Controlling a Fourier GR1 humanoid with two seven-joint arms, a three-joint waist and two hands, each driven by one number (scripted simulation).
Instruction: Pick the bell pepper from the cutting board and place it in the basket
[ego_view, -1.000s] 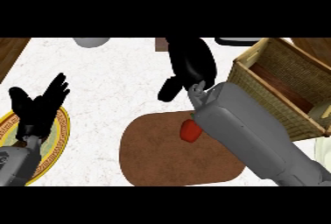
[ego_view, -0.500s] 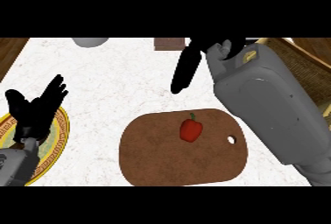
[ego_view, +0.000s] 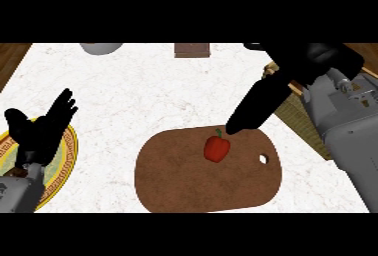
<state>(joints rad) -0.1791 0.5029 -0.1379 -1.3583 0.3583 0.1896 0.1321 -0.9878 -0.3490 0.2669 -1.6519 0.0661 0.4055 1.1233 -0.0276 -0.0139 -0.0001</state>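
Marble counter (ego_view: 148, 85) fills most of the head view, with a brown oval cutting board (ego_view: 192, 185) lying on it toward the lower middle. On the board's upper half lies the red bell pepper (ego_view: 216, 148), green stem pointing up, with bare wood all round it and nothing gripping it. The right hand (ego_view: 299, 70) hangs above the board's far edge, its fingers (ego_view: 255, 107) stretched out straight and pointing down toward the pepper; the tips end just above the stem, and whether they touch it cannot be told. It holds nothing. Behind that hand and forearm, at the right edge, a strip of the woven basket (ego_view: 303, 122) shows. The left hand (ego_view: 40, 132) rests open at the left side, fingers up, over a yellow-rimmed plate (ego_view: 68, 155). At the counter's far edge sit a grey bowl (ego_view: 101, 48) and a small brown block (ego_view: 191, 50).
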